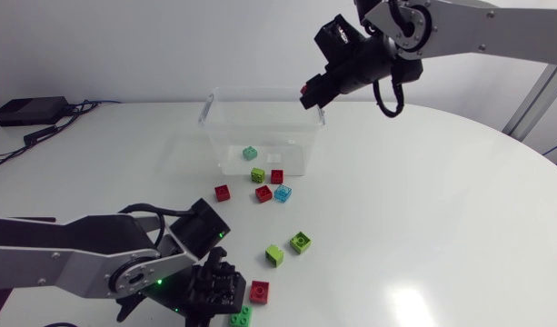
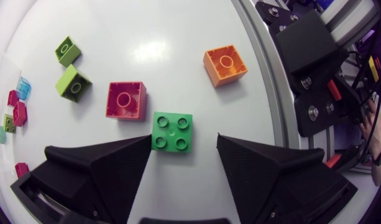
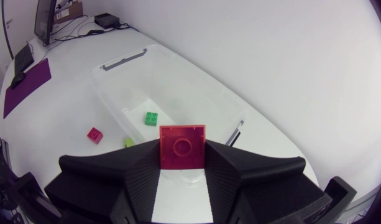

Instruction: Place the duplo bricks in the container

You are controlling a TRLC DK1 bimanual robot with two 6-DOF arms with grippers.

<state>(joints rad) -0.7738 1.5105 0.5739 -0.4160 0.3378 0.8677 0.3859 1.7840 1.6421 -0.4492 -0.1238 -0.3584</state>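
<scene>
The right claw (image 1: 313, 98) grips a red brick (image 3: 183, 147) just above the clear container (image 1: 208, 109), where one green brick (image 1: 250, 153) already lies. The left claw (image 2: 184, 138), fingers spread, straddles a green four-stud brick (image 2: 172, 131) well apart from the container. By my count, most bricks lie outside it on the tabletop (image 1: 442, 200).

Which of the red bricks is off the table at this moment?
The red brick clamped in the right gripper, held in the air over the container. The other red bricks lie ungripped down at table level.
</scene>
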